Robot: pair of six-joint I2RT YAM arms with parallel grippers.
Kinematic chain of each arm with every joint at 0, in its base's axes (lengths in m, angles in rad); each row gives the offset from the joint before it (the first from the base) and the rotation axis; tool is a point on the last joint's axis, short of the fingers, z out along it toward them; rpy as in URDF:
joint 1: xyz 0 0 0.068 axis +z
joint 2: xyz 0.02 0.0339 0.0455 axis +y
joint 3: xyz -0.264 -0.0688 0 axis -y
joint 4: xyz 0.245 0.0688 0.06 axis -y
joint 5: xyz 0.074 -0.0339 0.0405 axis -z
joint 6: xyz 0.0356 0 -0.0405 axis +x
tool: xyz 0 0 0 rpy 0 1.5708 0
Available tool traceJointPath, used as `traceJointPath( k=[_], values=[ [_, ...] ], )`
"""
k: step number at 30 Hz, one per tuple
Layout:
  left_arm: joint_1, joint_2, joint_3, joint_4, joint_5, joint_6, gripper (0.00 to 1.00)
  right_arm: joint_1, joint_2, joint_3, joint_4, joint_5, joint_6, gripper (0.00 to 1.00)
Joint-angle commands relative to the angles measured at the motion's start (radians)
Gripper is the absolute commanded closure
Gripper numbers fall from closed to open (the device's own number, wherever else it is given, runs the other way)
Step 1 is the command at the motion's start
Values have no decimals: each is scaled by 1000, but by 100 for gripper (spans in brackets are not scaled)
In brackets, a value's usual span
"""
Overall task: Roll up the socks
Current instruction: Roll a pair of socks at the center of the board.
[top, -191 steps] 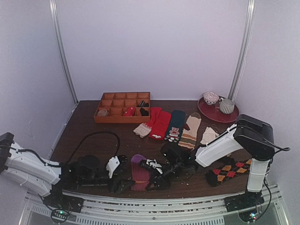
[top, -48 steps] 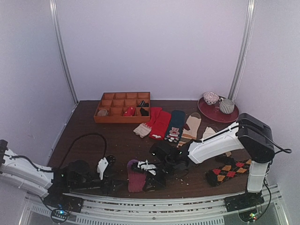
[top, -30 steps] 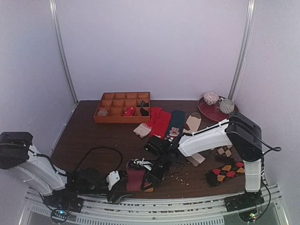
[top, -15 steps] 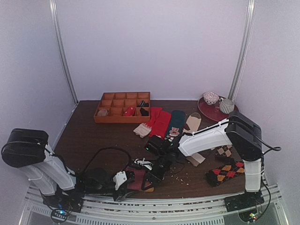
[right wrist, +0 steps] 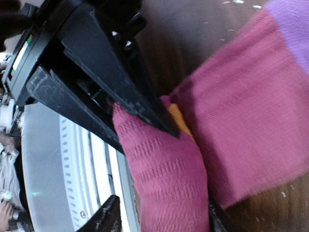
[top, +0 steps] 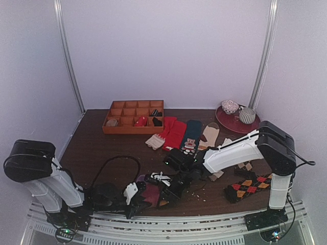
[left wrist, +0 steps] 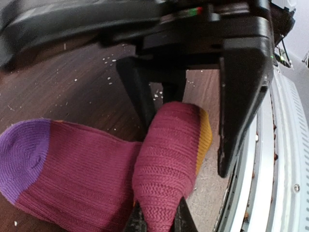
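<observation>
The purple-magenta sock (top: 151,194) lies at the table's near edge, between the two grippers. In the left wrist view its cuff end is rolled into a thick fold (left wrist: 169,159) with orange (left wrist: 205,140) showing, and the purple toe (left wrist: 24,154) lies flat. My left gripper (left wrist: 160,220) is shut, pinching the fold's near end. My right gripper (right wrist: 161,217) is open and straddles the same roll (right wrist: 169,179). One of its fingers (right wrist: 108,217) stands apart from the fabric. In the top view the left gripper (top: 138,196) comes from the left and the right gripper (top: 164,194) from the right.
An orange-brown divided tray (top: 134,131) sits at the back left, a red plate (top: 237,125) with cups at the back right. Red socks (top: 174,135), a dark teal one (top: 191,133), a beige striped one (top: 208,140) and an argyle one (top: 250,186) lie around. A metal rail (top: 179,214) borders the near edge.
My left gripper has moved right to the sock and closed on its rolled end. The right gripper's jaws have spread apart around the roll.
</observation>
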Motion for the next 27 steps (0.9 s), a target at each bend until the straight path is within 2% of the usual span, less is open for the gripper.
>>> traceJointPath(
  k=[1,3,7,11,14,18,24,27],
  values=[
    [23,3,-36,-198,23,-246,100,-2,-119,-123,138,231,-24,42],
    [37,-11,-49,-248,47,-328,100,1,-183,-182,247,304,-73,42],
    [59,-17,-65,-305,99,-445,100,24,-294,-331,482,355,-274,38],
    [69,32,-70,-295,140,-508,100,43,-292,-383,589,357,-412,34],
    [79,91,-69,-257,189,-524,100,77,-265,-390,631,337,-518,33],
    [93,165,-72,-186,241,-531,100,114,-202,-335,579,339,-593,32],
    [106,169,-91,-152,258,-524,100,122,-144,-309,548,338,-608,33],
    [106,159,-94,-160,261,-515,100,122,-131,-325,579,388,-598,34]
  ],
)
